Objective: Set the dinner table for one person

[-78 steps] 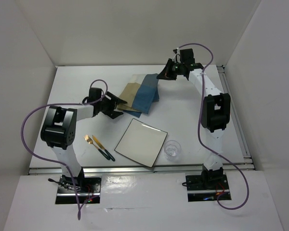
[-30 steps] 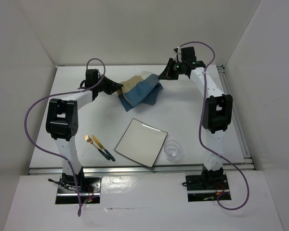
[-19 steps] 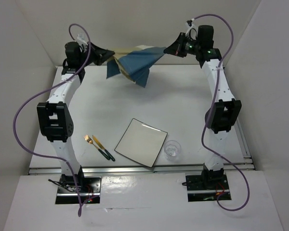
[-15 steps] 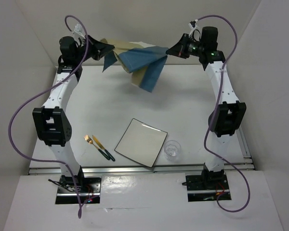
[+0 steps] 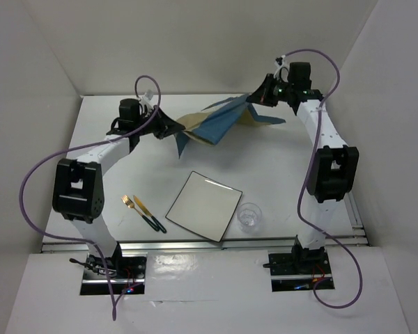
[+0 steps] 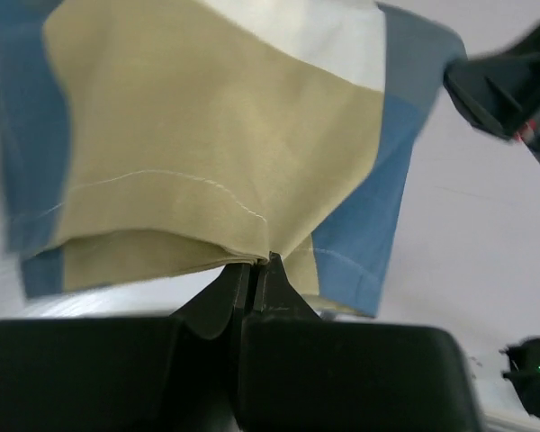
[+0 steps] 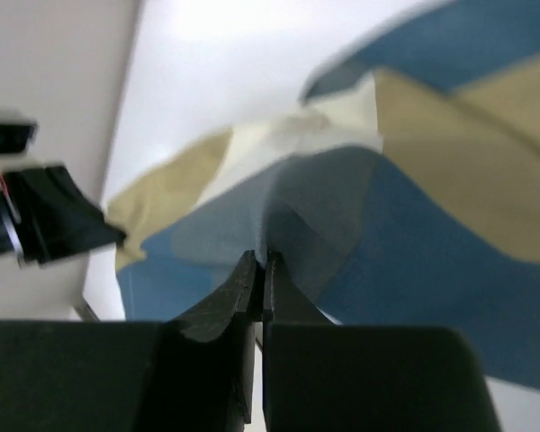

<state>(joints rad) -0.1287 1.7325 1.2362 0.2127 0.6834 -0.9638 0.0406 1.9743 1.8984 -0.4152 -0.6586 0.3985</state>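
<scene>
The left hand (image 6: pixel 256 261) and right hand (image 7: pixel 259 261) are each pinching an edge of the placemat (image 5: pixel 209 125), which is sagging, folded, over the far half of the tabletop (image 5: pixel 279 174). Lowering it unevenly is risking creases, or covering the plate (image 5: pixel 204 206).

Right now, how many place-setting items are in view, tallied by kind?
Striped cloth placemat: 1
Square white plate: 1
Clear glass: 1
Gold fork: 1
Gold knife: 1
Total: 5 items on or above the dinner table
</scene>
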